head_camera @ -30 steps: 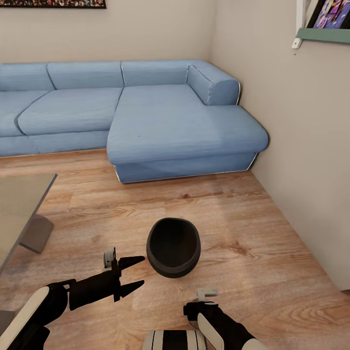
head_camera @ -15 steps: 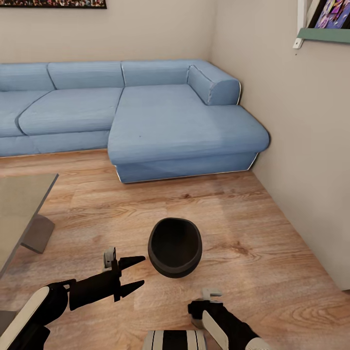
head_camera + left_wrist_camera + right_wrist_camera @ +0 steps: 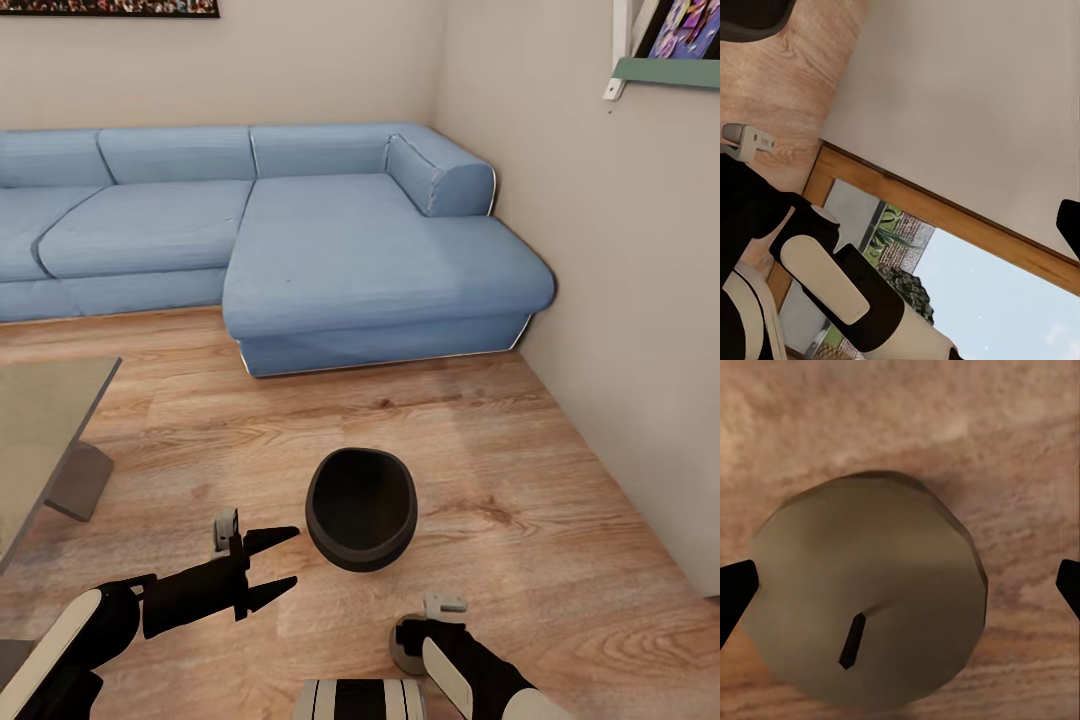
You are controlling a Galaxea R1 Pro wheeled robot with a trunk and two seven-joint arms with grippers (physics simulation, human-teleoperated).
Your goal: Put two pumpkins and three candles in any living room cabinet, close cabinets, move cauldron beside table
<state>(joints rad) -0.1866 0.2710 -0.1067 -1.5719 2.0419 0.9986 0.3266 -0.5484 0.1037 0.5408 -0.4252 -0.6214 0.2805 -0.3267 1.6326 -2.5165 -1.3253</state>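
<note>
The right arm has slid slightly rightward along the wood floor [image 3: 520, 470] since a second ago, while the cauldron [image 3: 361, 507] and left arm hold their places. The left gripper [image 3: 283, 562] points to the right just left of the cauldron, its dark fingers splayed apart on nothing. The right gripper [image 3: 900, 585] points straight down over a candle [image 3: 866, 589] standing on the floor, fingertips spread wide to either side, not touching it. The glass table [image 3: 40, 430] sits at far left, a blue sofa [image 3: 300, 230] beyond. No legible writing shows.
</note>
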